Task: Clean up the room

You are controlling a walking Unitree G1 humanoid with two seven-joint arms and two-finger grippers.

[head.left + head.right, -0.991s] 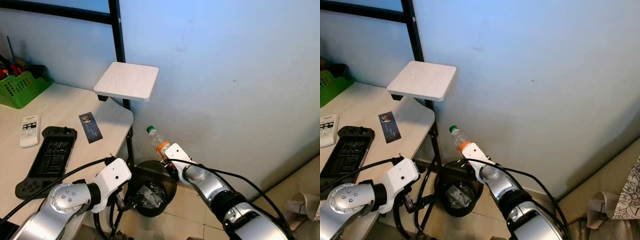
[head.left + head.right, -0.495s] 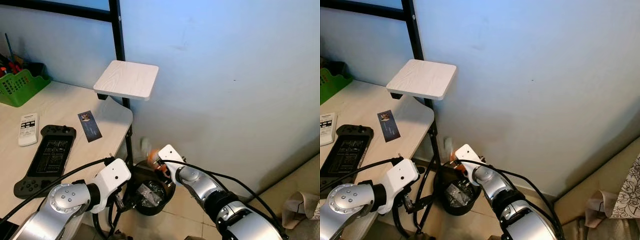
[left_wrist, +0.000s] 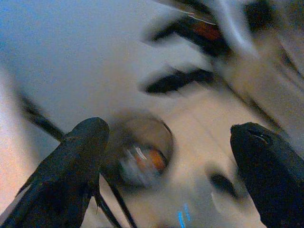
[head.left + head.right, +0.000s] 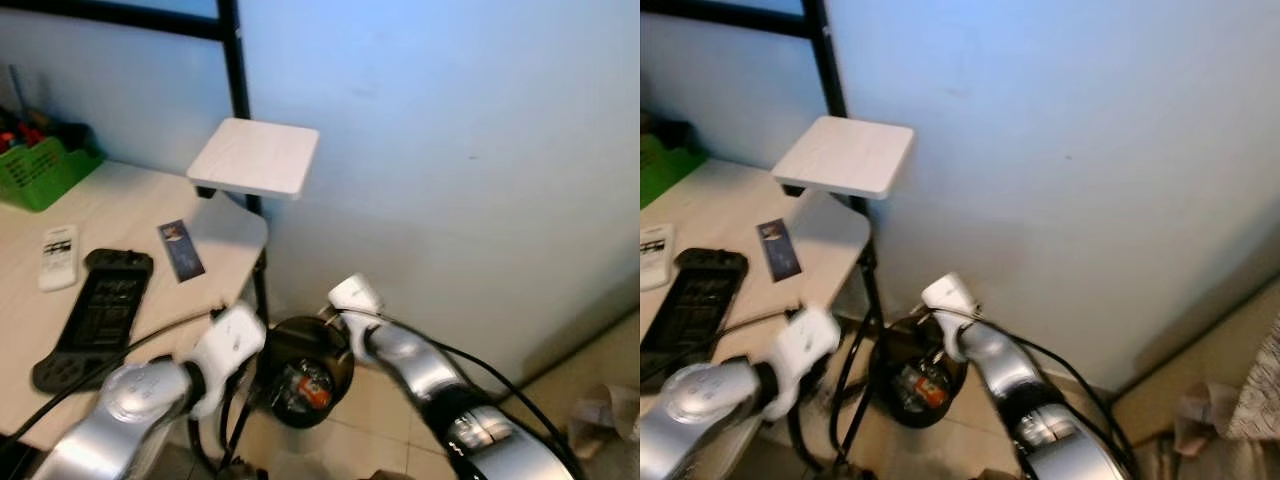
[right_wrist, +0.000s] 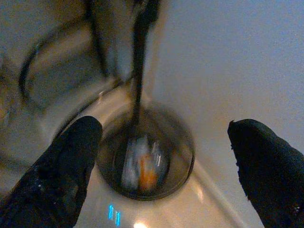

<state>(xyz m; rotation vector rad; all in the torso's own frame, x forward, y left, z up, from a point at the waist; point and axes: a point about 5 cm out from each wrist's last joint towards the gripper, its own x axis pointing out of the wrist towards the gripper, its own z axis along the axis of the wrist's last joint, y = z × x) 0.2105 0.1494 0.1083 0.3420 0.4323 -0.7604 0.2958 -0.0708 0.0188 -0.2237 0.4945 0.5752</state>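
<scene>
The bottle (image 4: 306, 385), which a second ago was standing pinched in the right claw (image 5: 164, 156) above the bin (image 4: 340, 345), is now lying inside that bin, and the claw has let go. In the head views the bin is sitting on the floor beside the black leg of the surface (image 4: 120, 225), close to the wall, and the bottle's orange label is showing among crumpled clear trash; the right arm is reaching over the rim, its white wrist hiding the fingers there. The right wrist view is looking straight down into the bin from above, with both black fingers (image 5: 61, 171) spread wide to either side and nothing between them; the bottle there is a pale and orange streak. The left wrist view is catching the same bin from farther off, and the left claw (image 3: 175, 166) is also spread wide and empty. On the surface a remote (image 4: 58, 256), a black handheld console (image 4: 92, 318) and a dark card (image 4: 181, 250) are lying well apart from the bin, with a green basket (image 4: 40, 170) at the back, its contents too blurred to name. All four views are smeared by motion. A white square shelf (image 4: 255, 157) is jutting from the black post.
</scene>
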